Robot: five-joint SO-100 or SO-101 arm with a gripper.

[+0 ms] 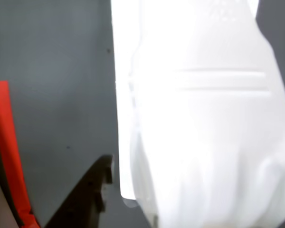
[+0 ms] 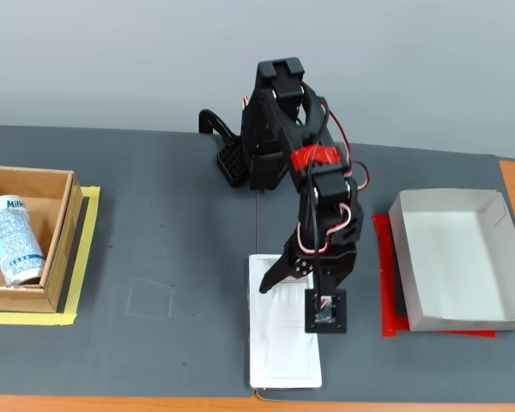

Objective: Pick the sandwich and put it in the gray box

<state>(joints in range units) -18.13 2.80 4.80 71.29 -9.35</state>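
The sandwich (image 2: 279,343) is a long flat white plastic package lying on the dark gray mat near the front edge. It fills the right side of the wrist view (image 1: 204,118). My gripper (image 2: 293,287) hovers over its far end with the jaws spread open. One black finger (image 1: 92,194) sits to the left of the package's edge; the other finger is hidden. The gray box (image 2: 455,257), a shallow light tray, stands empty at the right of the fixed view, apart from the gripper.
Red tape (image 2: 384,275) marks the mat under the gray box and shows at the left of the wrist view (image 1: 7,142). A brown cardboard box (image 2: 56,249) with a milk carton (image 2: 13,240) stands at the left on yellow tape (image 2: 81,257). The arm's base (image 2: 257,154) is at the back.
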